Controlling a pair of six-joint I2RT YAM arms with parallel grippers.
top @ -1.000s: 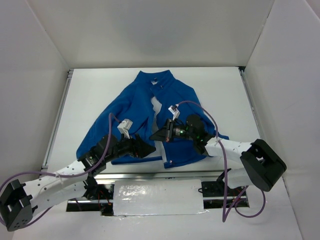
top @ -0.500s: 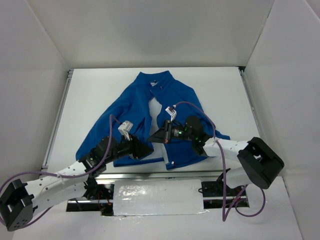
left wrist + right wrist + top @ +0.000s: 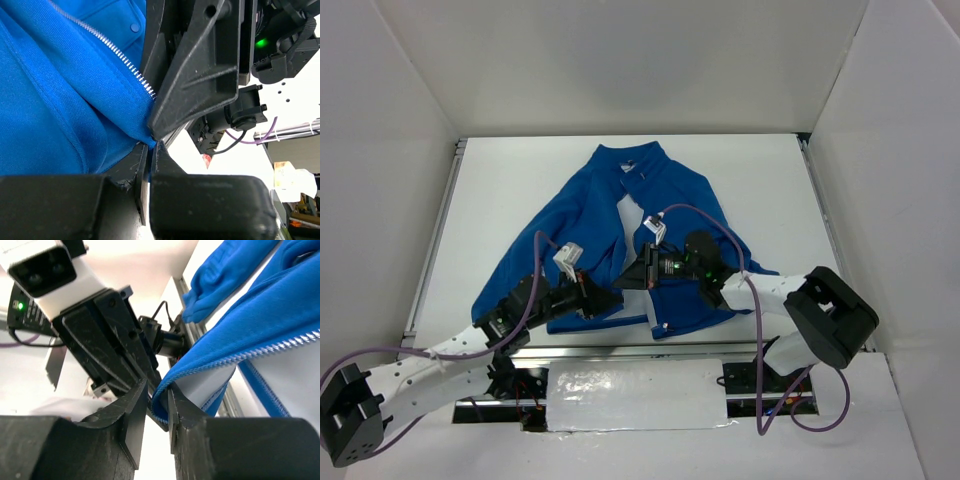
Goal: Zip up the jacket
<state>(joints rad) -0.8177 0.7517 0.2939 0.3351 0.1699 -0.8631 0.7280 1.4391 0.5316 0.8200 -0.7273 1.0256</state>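
The blue jacket (image 3: 665, 190) lies flat on the white table, front open, collar at the far side. Both grippers meet at its lower front opening. My left gripper (image 3: 617, 298) is shut on the jacket's front edge; the left wrist view shows blue fabric (image 3: 60, 100) pinched between its jaws (image 3: 150, 148), just below the zipper teeth (image 3: 120, 54). My right gripper (image 3: 624, 277) faces it closely, its black body (image 3: 200, 65) filling that view. In the right wrist view its jaws (image 3: 159, 390) stand slightly apart, with the same zipper edge (image 3: 280, 347) looping loosely between them.
White walls close in the table (image 3: 520, 180) on three sides. A metal rail (image 3: 610, 350) runs along the near edge under the jacket's hem, and a crinkled silver patch (image 3: 635, 395) sits between the arm bases. A sleeve (image 3: 515, 270) trails toward the near left.
The left gripper has closed on the jacket's front edge. The right gripper has shifted a little left toward it and its jaws have parted from shut.
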